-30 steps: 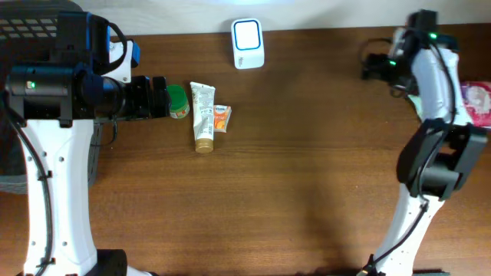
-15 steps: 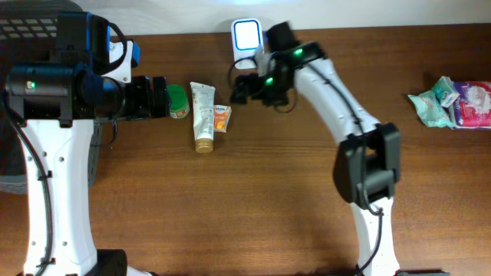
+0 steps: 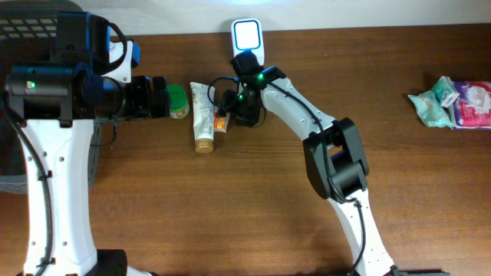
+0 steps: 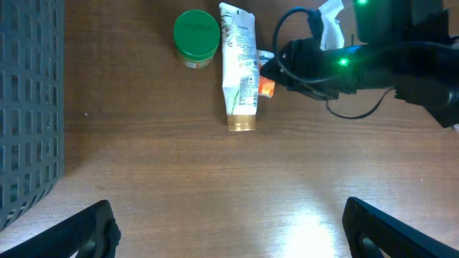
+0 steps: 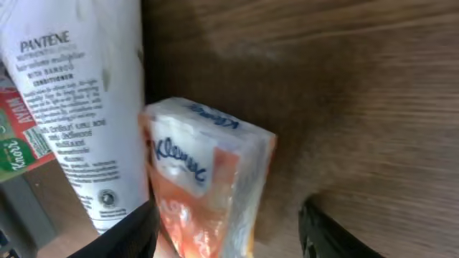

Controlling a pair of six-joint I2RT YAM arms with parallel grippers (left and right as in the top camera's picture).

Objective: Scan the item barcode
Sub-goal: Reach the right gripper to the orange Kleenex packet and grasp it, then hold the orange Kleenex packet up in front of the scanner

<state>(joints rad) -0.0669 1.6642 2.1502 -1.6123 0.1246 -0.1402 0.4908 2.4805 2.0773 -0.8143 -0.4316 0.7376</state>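
Right gripper (image 5: 231, 231): open, fingers on either side of the tissue pack (image 5: 208, 172), lower middle of frame.
Left gripper (image 4: 229, 233): wide open above the worktop (image 4: 215, 186).
Tube (image 5: 72, 107): left of pack.

My arms: white shells, black joints. Left arm (image 3: 46, 176): green LED, blue patch well behind black fingers (image 4: 86, 233). Right arm (image 3: 293, 113): green lights, black cable loop just behind dark fingers (image 5: 326, 233).
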